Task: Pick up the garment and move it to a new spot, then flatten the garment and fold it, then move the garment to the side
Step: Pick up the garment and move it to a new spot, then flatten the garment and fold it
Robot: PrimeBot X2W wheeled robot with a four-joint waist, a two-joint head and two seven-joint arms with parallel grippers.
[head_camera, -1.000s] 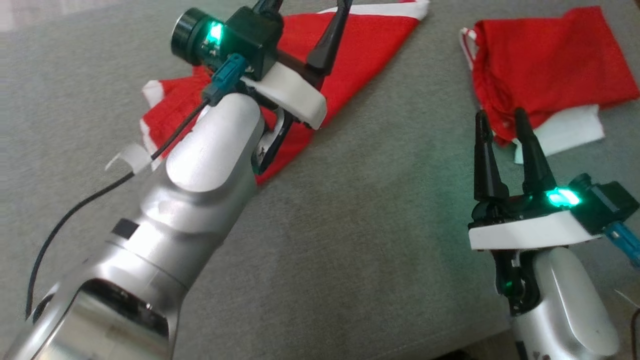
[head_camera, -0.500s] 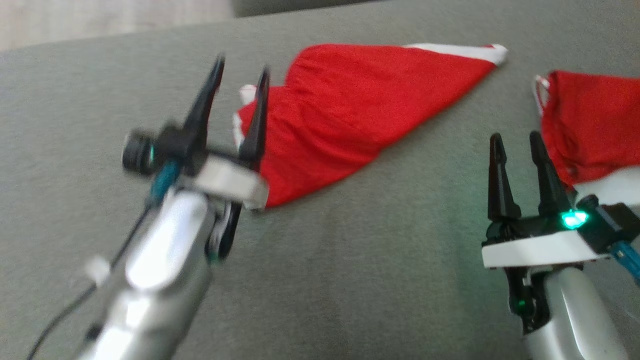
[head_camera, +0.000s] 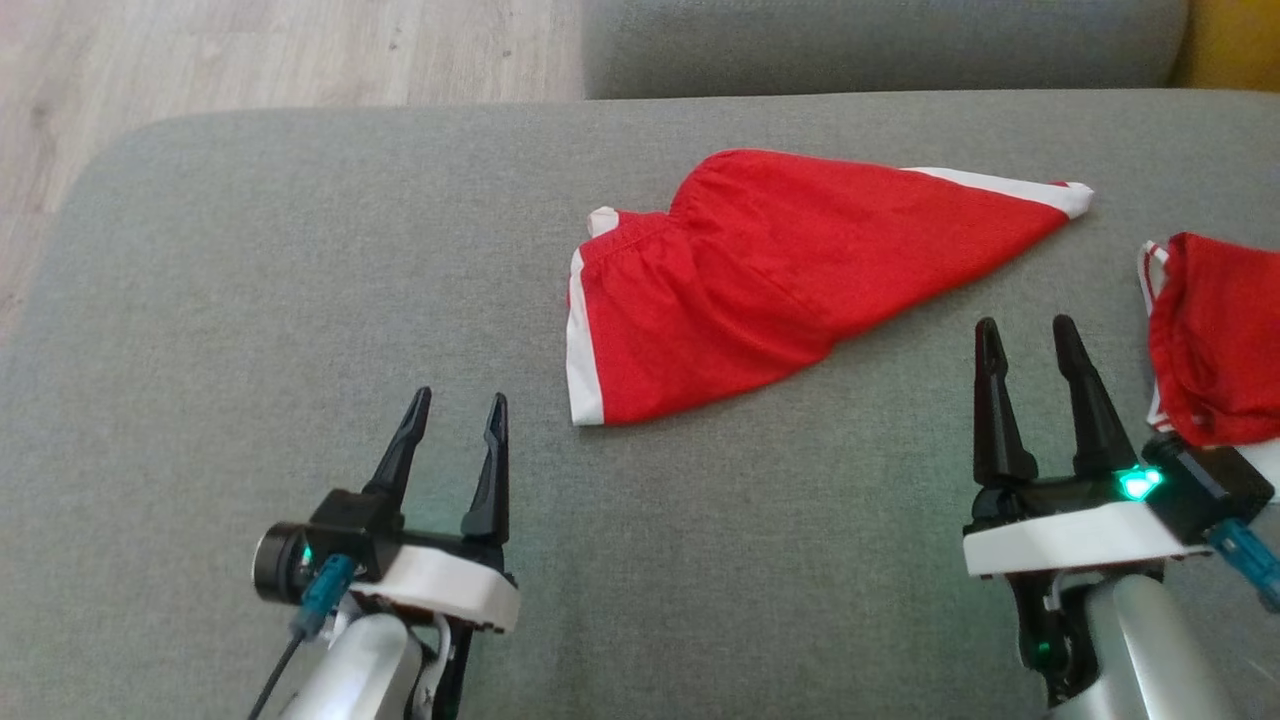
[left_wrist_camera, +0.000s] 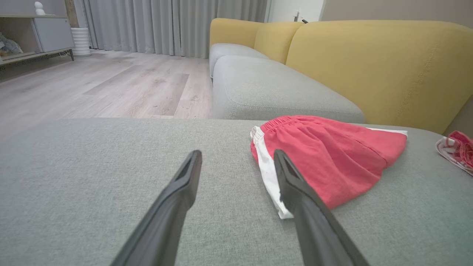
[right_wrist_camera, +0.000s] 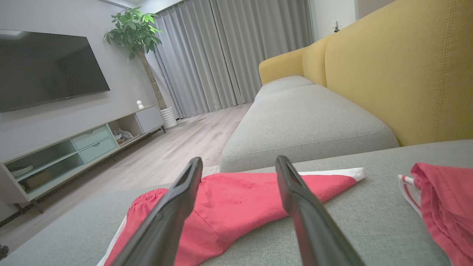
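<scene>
The garment (head_camera: 790,280) is a pair of red shorts with white trim. It lies folded in a wedge on the grey cushion (head_camera: 300,300), its pointed end toward the right. My left gripper (head_camera: 458,400) stands open at the lower left, apart from the garment and holding nothing. In the left wrist view the left gripper (left_wrist_camera: 237,155) has the garment (left_wrist_camera: 332,155) just beyond its right finger. My right gripper (head_camera: 1025,325) is open and empty at the lower right, short of the garment's lower edge. The right wrist view looks past the right gripper (right_wrist_camera: 239,160) onto the garment (right_wrist_camera: 229,207).
A second red and white garment (head_camera: 1215,340) lies folded at the right edge, close to my right gripper. Another grey cushion (head_camera: 880,45) lies beyond, with a yellow backrest (left_wrist_camera: 369,66) to the right. Wooden floor (head_camera: 250,50) borders the cushion's far left edge.
My left arm has drawn back from over the garment to the lower left, its gripper open. The head camera has tilted, so the whole picture shifted. My right gripper has moved a short way.
</scene>
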